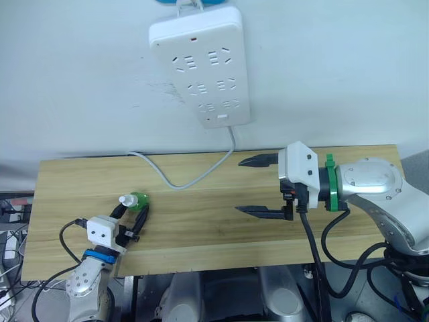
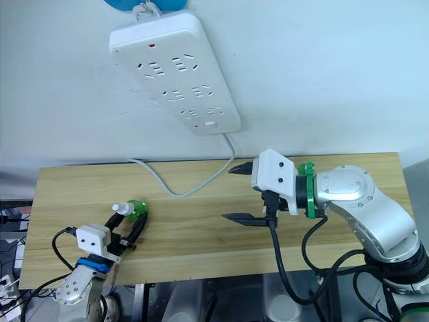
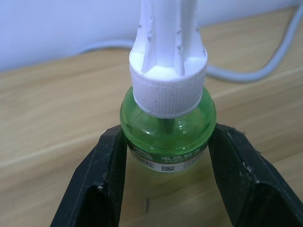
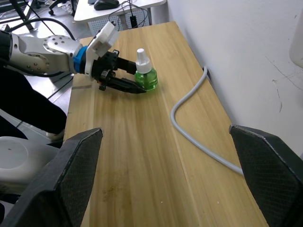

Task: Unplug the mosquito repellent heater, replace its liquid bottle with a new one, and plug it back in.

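Green liquid bottle [image 1: 136, 200] with a white ribbed cap [image 3: 168, 87] stands upright on the left part of the wooden table [image 1: 201, 221], about midway between the front and back edges, and the left hand [image 1: 134, 216] has its two black fingers [image 3: 102, 182] closed against the bottle's rounded green body, one on each side, just below the cap. A small label with fine print shows low on the bottle between the fingers. A grey cable [image 1: 181, 181] lies in a loose curve across the table's back part near the middle, running up the white wall [image 1: 335, 67] to a long white power strip [image 1: 200, 64] mounted there at a slant; its sockets look unoccupied and a small red mark sits near its upper end. Toward the right, the right hand [image 1: 260, 186] hovers over the table with its fingers spread wide apart, gripping nothing, pointing across toward the bottle and well apart from it. In the right wrist view the bottle stands at the far end of the table, held by the other hand
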You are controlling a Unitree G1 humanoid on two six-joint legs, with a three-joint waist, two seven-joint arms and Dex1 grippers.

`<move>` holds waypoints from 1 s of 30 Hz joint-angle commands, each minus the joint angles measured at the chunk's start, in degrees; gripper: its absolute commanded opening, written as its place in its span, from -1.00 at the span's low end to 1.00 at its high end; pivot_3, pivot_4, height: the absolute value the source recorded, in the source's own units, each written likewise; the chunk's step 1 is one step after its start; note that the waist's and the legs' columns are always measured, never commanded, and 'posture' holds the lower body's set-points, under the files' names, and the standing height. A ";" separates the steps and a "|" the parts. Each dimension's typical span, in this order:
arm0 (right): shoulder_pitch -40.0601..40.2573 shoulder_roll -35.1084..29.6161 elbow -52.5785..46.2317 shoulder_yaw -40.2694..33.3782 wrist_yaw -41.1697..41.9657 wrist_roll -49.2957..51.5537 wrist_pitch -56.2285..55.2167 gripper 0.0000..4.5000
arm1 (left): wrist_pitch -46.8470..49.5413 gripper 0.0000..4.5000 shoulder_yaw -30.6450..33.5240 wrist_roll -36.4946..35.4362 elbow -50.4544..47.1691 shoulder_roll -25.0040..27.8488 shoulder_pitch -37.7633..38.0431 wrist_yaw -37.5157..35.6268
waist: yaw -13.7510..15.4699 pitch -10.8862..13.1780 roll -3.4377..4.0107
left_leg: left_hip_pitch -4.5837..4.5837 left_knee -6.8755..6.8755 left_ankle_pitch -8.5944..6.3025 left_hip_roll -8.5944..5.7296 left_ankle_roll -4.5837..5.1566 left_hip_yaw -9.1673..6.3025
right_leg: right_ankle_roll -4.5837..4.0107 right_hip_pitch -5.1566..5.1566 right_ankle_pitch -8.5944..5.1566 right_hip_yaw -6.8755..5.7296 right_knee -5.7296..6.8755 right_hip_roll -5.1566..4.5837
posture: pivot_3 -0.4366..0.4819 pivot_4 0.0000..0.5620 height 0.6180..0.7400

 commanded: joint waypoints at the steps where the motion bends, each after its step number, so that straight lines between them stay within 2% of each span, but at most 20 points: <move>1: -0.10 0.81 -0.65 0.22 0.20 -0.37 -2.07 1.00 | 1.21 0.00 0.00 -1.33 -4.26 1.26 3.29 -1.47 | 0.02 0.00 0.00 | 0.00 0.00 0.00 0.00 0.00 0.00 | 0.00 0.00 0.00 0.00 0.00 0.00 | -0.53 0.94 1.00; 8: -0.32 3.69 1.54 2.10 -0.42 -2.49 -4.50 1.00 | 6.43 0.00 -1.08 -2.16 -12.43 2.97 5.29 -2.61 | 0.15 -0.01 -0.01 | 0.00 -0.02 0.00 0.00 0.00 -0.03 | 0.00 0.00 0.00 -0.02 -0.01 0.00 | -0.45 0.85 1.00; 14: -1.26 5.98 3.86 2.91 -0.58 -4.02 -6.24 1.00 | 15.62 0.00 -1.81 -5.25 -21.30 6.70 4.32 -4.12 | 0.31 -0.01 -0.01 | 0.00 -0.01 0.03 0.00 -0.05 -0.04 | 0.00 -0.01 0.00 -0.03 0.00 0.00 | -0.43 0.78 1.00; 23: -2.49 8.37 4.86 2.06 -1.57 -3.53 -5.70 1.00 | 30.92 0.00 -2.87 -11.02 -32.49 13.89 -0.56 -6.99 | 0.35 -0.15 -0.08 | -0.02 -0.02 0.09 -0.01 -0.16 -0.07 | 0.00 -0.02 0.00 -0.11 0.00 0.00 | -0.44 0.56 1.00; 30: -3.11 10.49 4.74 0.67 -2.98 -0.82 -3.17 1.00 | 39.98 0.00 -3.13 -14.45 -36.51 17.79 -5.85 -8.86 | 0.33 -0.31 -0.15 | -0.03 -0.01 0.13 -0.01 -0.23 -0.10 | 0.00 -0.04 0.00 -0.18 0.03 0.00 | -0.45 0.43 1.00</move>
